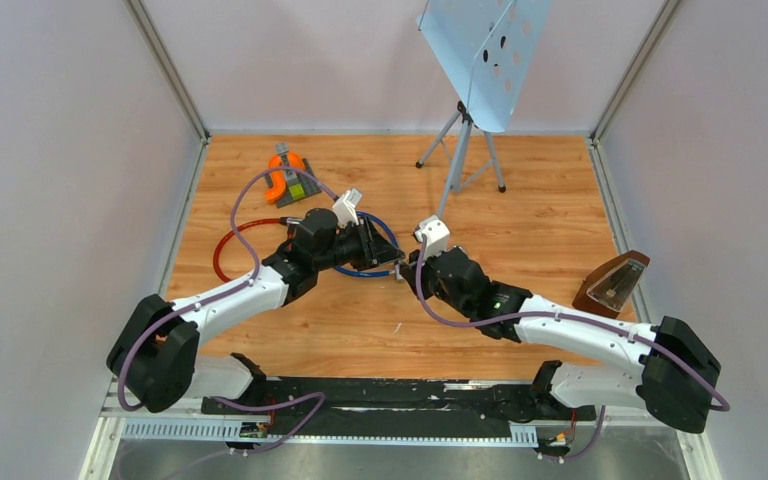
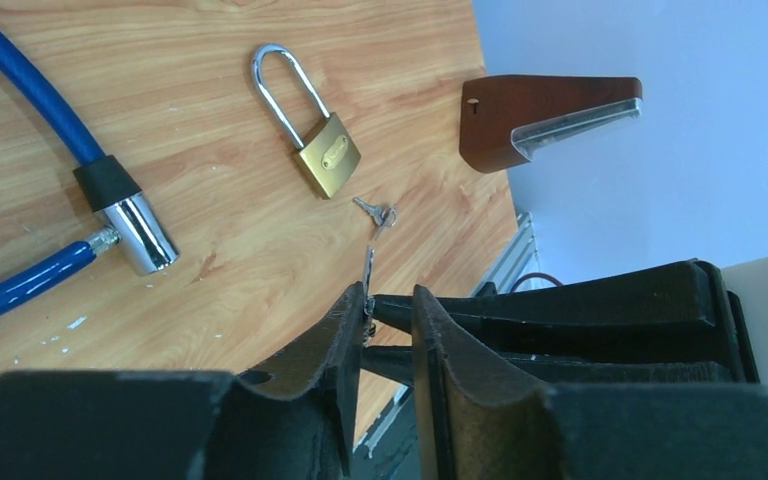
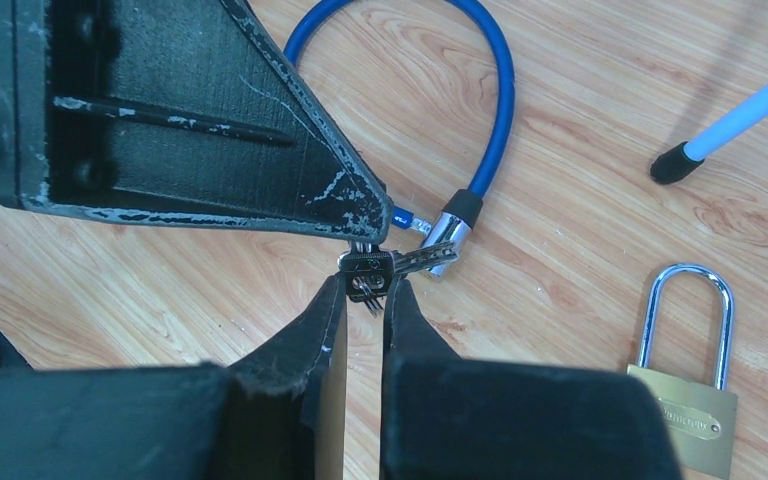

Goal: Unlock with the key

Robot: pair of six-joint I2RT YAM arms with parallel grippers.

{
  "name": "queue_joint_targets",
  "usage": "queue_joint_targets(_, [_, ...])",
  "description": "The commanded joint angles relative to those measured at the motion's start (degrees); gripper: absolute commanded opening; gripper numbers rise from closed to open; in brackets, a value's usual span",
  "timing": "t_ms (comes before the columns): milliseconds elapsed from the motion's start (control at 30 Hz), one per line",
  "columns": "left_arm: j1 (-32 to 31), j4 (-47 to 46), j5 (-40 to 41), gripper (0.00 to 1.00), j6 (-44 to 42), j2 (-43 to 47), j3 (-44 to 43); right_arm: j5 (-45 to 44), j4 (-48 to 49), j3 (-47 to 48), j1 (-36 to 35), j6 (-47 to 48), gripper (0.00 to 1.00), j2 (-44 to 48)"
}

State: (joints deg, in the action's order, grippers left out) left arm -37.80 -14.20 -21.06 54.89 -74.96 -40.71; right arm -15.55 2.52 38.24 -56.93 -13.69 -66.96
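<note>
Two claws meet at the key (image 3: 368,266): my right claw (image 3: 368,292) clenches its head; my left claw (image 2: 388,305) flanks it, and I cannot tell whether it grips.

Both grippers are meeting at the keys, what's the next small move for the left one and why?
Probably close the left gripper fully on the keys. Its jaws stand a little apart around them, while the right gripper is shut on the black key head, so a firm second grip seems needed before any release.
</note>
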Motion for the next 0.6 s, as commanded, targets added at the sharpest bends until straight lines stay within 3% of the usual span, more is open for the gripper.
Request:
queue_joint_targets(0, [-0.51, -2.00, 1.46, 0.28, -1.83, -0.31, -2.18, 0.83, 3.35, -0.36, 0.15, -1.09, 0.00, 1.74])
queue_joint_targets(167, [-0.52, -1.61, 1.99, 0.01, -2.73, 0.17, -2.26, 1.38, 3.57, -0.43, 0.15, -1.29, 0.02, 2.06])
queue_joint_targets(300, [-0.52, 2.09, 4.94, 0.00, -8.60, 2.24, -4.44, 2.24, 3.56, -0.37, 0.17, -1.41, 0.21, 3.25])
queue_joint_targets(400, [-0.54, 6.96, 7.73, 0.00, -19.02, 3.80, -8.03, 4.12, 3.58, -0.67, 1.53, -1.54, 0.32, 6.12])
queue_joint_targets(567, [-0.52, 13.67, 10.80, 0.00, -33.61, 5.34, -16.55, 17.75, 4.38, -0.53, 10.03, -3.35, 0.50, 12.88])
